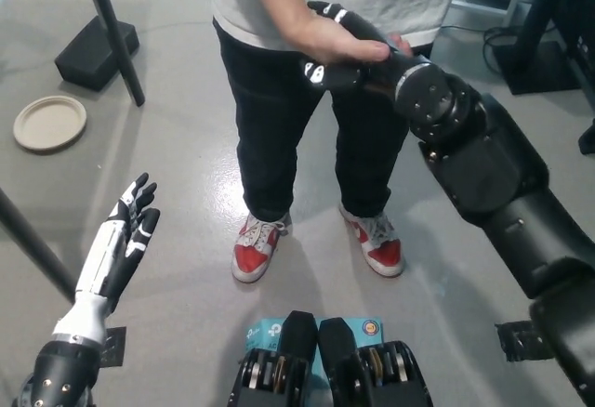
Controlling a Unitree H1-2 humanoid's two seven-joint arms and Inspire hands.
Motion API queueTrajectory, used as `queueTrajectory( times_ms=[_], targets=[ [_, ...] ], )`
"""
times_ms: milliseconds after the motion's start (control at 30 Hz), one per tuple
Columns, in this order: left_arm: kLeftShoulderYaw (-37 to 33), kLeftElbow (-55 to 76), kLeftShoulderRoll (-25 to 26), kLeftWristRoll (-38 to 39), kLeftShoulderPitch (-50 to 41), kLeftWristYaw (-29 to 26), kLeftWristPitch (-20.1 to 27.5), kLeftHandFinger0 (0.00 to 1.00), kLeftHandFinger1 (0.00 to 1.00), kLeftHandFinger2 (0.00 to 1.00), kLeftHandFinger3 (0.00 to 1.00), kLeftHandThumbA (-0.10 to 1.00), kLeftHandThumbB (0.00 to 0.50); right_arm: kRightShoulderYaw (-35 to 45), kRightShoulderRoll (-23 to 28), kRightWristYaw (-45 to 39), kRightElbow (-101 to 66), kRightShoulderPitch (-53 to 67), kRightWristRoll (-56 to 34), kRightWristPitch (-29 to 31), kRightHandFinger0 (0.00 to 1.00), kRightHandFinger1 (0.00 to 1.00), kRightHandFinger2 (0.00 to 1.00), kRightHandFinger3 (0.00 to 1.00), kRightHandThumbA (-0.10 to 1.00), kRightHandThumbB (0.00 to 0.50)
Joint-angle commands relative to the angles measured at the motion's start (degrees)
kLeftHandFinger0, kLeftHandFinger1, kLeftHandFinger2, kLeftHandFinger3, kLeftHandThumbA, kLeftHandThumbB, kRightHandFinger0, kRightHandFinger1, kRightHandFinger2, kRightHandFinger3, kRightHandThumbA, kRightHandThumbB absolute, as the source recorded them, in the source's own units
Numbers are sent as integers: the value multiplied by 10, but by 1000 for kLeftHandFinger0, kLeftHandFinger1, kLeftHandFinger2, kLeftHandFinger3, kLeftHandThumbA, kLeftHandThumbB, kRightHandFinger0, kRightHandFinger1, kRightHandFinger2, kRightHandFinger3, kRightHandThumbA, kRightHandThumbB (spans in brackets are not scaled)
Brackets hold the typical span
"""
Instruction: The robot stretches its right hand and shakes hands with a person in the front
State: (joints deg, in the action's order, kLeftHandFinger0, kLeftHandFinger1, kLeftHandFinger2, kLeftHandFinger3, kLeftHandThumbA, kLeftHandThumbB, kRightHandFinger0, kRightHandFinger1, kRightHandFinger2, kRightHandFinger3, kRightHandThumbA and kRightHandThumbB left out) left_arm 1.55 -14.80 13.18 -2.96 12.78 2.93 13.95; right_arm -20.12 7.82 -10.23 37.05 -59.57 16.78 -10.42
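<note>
Handshake under way: my right hand [346, 49] was clasped in the person's hand [325, 37]; release remained. Left hand [125, 235] rested open, well below.

head camera looks steeply down at floor [186, 165].

Right hand clasped in a handshake, left hand idle.

The black right arm [502, 184] reaches up from the lower right toward the upper middle, wrist straight, and its right hand [342, 52] is wrapped by the person's hand [327, 37], whose fingers close over its back. The white left hand [119, 244] rests at the lower left, palm flat, fingers spread apart and slightly curled, gripping nothing.
</note>
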Motion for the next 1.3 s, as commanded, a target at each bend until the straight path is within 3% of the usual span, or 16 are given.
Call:
queueTrajectory(
  times_ms=[0, 100, 200, 300, 333, 433, 567, 733, 867, 1000, 1067, 1133, 1167, 1200, 1233, 1267],
  targets=[
    [8, 10, 13, 9, 16, 6, 7, 1000, 1000, 1000, 1000, 877, 89, 12, 36, -48, -176, 6, -3, -26, 1000, 1000, 1000, 1000, 488, 272],
    [8, 8, 12, 4, 13, 3, 10, 1000, 1000, 1000, 1000, 878, 98, 32, 50, -62, -330, 26, -17, -61, 1000, 1000, 1000, 1000, 458, 254],
    [8, 7, 12, 3, 10, 3, 13, 1000, 1000, 1000, 1000, 883, 90, 44, 60, -70, -454, 35, -18, -85, 1000, 1000, 1000, 1000, 499, 271],
    [8, 4, 12, 6, 10, 4, 17, 1000, 1000, 1000, 1000, 875, 78, 65, 68, -90, -621, 33, -40, -158, 1000, 1000, 1000, 1000, 510, 283],
    [9, 4, 11, 8, 10, 4, 16, 1000, 1000, 1000, 1000, 867, 82, 62, 75, -95, -657, 29, -25, -162, 1000, 1000, 1000, 1000, 548, 272],
    [11, 10, 10, 12, 12, 6, 3, 1000, 1000, 1000, 1000, 861, 90, 84, 72, -115, -765, 28, -28, -165, 1000, 1000, 1000, 1000, 483, 243],
    [10, 10, 10, 11, 10, 6, 7, 1000, 1000, 1000, 1000, 867, 94, 87, 65, -117, -798, 44, -39, -165, 1000, 1000, 1000, 1000, 422, 257],
    [10, 9, 9, 9, 10, 4, 14, 1000, 1000, 1000, 1000, 852, 76, 44, 65, -102, -695, 57, -16, -165, 1000, 1000, 1000, 1000, 433, 262],
    [8, 8, 8, 4, 11, 3, 12, 1000, 1000, 1000, 1000, 848, 84, 24, 45, -92, -516, 72, -18, -140, 1000, 1000, 1000, 1000, 412, 270],
    [9, 9, 9, 9, 15, 6, 9, 1000, 1000, 1000, 1000, 850, 93, 9, 27, -68, -355, 52, 3, -84, 1000, 1000, 1000, 1000, 391, 255],
    [9, 11, 8, 12, 15, 8, 6, 1000, 1000, 1000, 1000, 843, 96, 6, 18, -64, -289, 40, 5, -90, 844, 924, 1000, 1000, 431, 268],
    [9, 11, 8, 9, 15, 7, 8, 1000, 1000, 1000, 1000, 838, 91, 2, 7, -51, -193, 24, 8, -64, 777, 827, 891, 1000, 428, 266],
    [8, 12, 7, 10, 15, 8, 7, 1000, 1000, 1000, 1000, 837, 97, 1, 2, -41, -143, 16, 12, -48, 686, 734, 771, 1000, 422, 266],
    [8, 13, 8, 7, 16, 6, 5, 1000, 1000, 1000, 1000, 837, 99, -2, -3, -33, -88, 4, 15, -29, 818, 902, 928, 1000, 422, 264],
    [7, 13, 8, 6, 16, 6, 6, 1000, 1000, 1000, 1000, 836, 100, -3, -4, -28, -64, 0, 16, -17, 930, 997, 1000, 1000, 414, 258],
    [6, 12, 10, 1, 17, 5, 10, 1000, 1000, 1000, 1000, 837, 96, -10, -8, -21, -5, -13, 22, 3, 1000, 1000, 1000, 1000, 427, 252]
  ],
)
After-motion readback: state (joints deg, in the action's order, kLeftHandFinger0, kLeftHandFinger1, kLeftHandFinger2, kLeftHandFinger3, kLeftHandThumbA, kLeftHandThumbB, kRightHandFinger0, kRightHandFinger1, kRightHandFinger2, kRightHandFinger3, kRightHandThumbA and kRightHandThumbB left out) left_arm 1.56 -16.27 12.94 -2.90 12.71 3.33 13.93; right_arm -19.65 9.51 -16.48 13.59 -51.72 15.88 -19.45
